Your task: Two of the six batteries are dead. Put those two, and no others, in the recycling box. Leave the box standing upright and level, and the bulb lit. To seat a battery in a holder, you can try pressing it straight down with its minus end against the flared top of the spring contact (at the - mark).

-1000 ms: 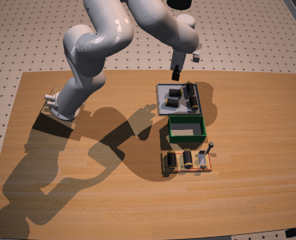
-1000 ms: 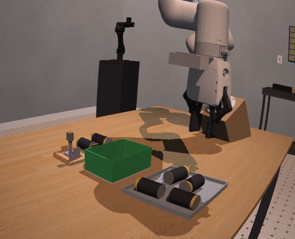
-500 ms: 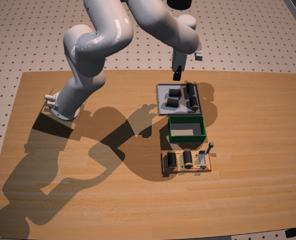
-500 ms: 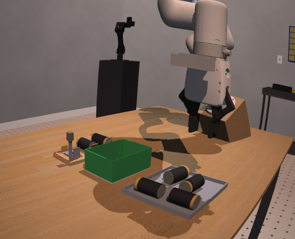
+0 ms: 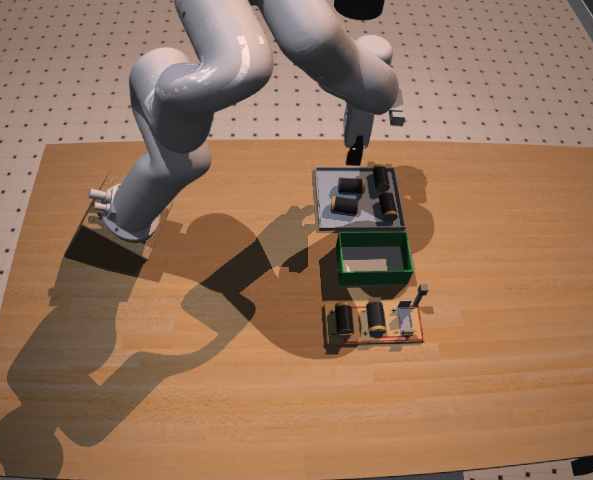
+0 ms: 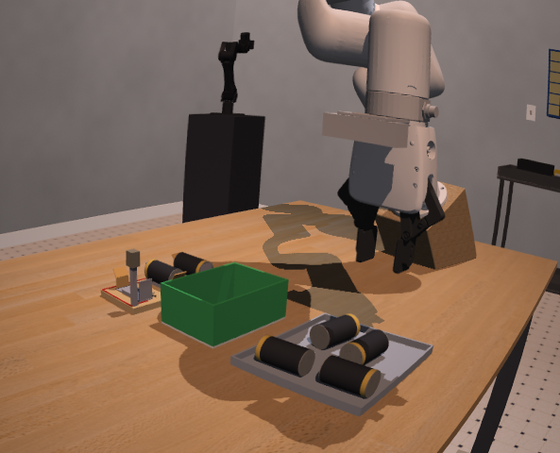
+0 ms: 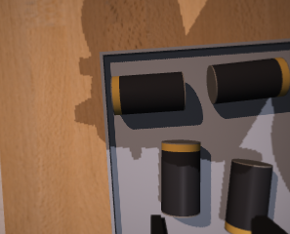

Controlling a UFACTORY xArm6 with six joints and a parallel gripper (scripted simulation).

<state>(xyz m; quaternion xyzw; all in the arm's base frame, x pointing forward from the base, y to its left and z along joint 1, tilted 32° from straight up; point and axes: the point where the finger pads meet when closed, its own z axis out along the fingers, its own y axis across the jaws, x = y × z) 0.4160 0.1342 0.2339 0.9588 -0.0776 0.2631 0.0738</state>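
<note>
The claw (image 6: 384, 256) hangs partly spread and holding nothing, above the table (image 6: 75, 380) just past the far edge of the grey tray (image 6: 406, 358), where four black batteries (image 6: 284, 355) lie on their sides. Next to the tray stands the green recycling box (image 5: 374, 279), upright with no battery inside. Beyond it sits the holder board (image 5: 384, 339) with two more batteries (image 5: 344, 318) seated; the bulb post (image 5: 421, 293) looks unlit, though it's too small to be sure.

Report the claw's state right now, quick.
Claw: open about halfway, holding nothing, poised above the table beside the grey tray of batteries.
</note>
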